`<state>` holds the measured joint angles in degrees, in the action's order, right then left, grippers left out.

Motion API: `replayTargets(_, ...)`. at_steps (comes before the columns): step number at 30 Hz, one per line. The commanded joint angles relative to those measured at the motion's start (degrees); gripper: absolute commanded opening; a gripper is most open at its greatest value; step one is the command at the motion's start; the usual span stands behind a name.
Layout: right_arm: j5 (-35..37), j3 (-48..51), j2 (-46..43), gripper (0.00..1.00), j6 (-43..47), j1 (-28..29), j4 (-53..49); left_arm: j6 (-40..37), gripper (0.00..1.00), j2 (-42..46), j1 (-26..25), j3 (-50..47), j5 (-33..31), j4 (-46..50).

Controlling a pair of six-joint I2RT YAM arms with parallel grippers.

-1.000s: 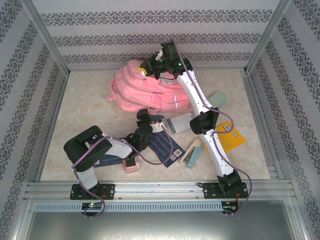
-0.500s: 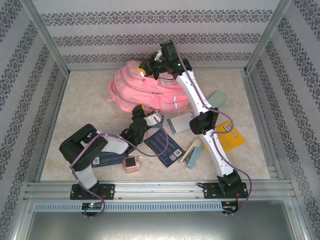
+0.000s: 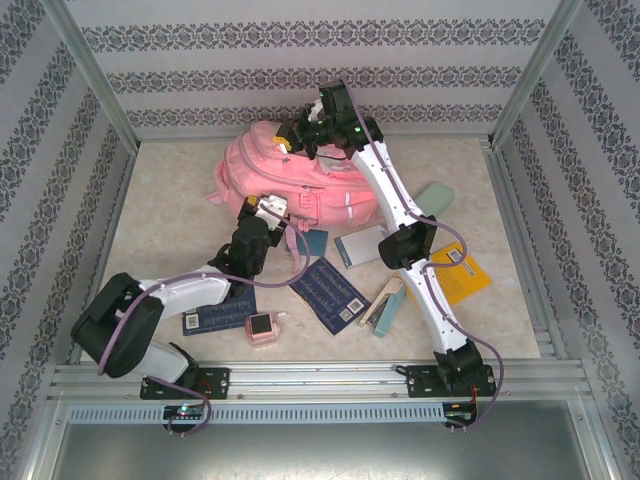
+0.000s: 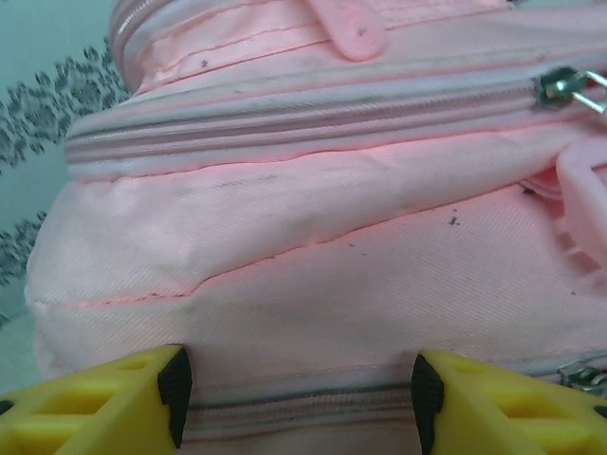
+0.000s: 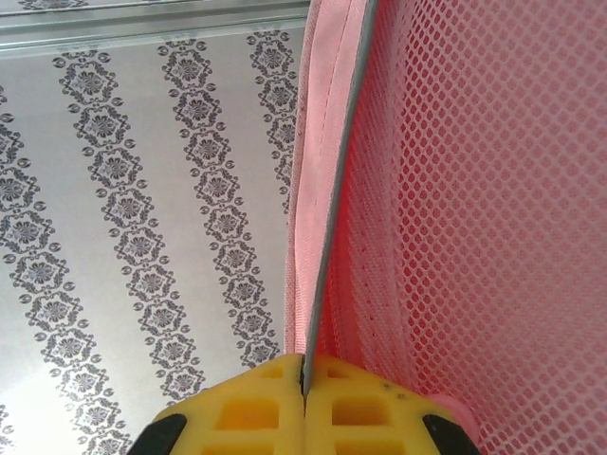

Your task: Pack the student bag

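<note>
The student bag, a large pink backpack, lies at the back middle of the table. My left gripper reaches its front side. In the left wrist view the bag is very close, and the left gripper is open, its yellow fingers standing wide apart on either side of a zipper seam low on the bag. My right gripper is at the bag's far top. In the right wrist view that gripper is shut on a grey-trimmed pink edge of the bag, beside a mesh panel.
Loose items lie in front of the bag: a dark blue booklet, a small pink square gadget, a stapler, a yellow book, a grey notebook and a pale green item. Patterned walls stand on three sides.
My left arm has stretched forward from the middle of the table, carrying its gripper up to the bag's front. The right arm has kept its hold at the bag's top.
</note>
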<state>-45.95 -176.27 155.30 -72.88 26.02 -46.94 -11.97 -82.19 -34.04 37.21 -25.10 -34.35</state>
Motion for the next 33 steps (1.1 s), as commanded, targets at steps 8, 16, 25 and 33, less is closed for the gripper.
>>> replayTargets(8, -1.3, -4.4, -3.0, 0.00, -0.1, 0.4, 2.2, 31.7, 0.70, 0.5, 0.3, 13.6, 13.1, 36.6)
replayTargets(16, -0.9, -4.4, -3.2, 0.00, -1.0, 0.7, 2.4, 36.4, 0.75, -3.4, -2.9, 17.4, 5.5, 41.4)
replayTargets(25, -0.4, -4.5, -3.2, 0.00, -1.7, 1.0, 2.8, 36.9, 0.81, -9.7, -5.2, 23.4, -0.1, 44.4)
replayTargets(33, -0.7, -4.5, -3.5, 0.00, -2.0, 1.0, 2.6, 36.2, 0.65, -13.6, -4.9, 25.6, -1.7, 44.5)
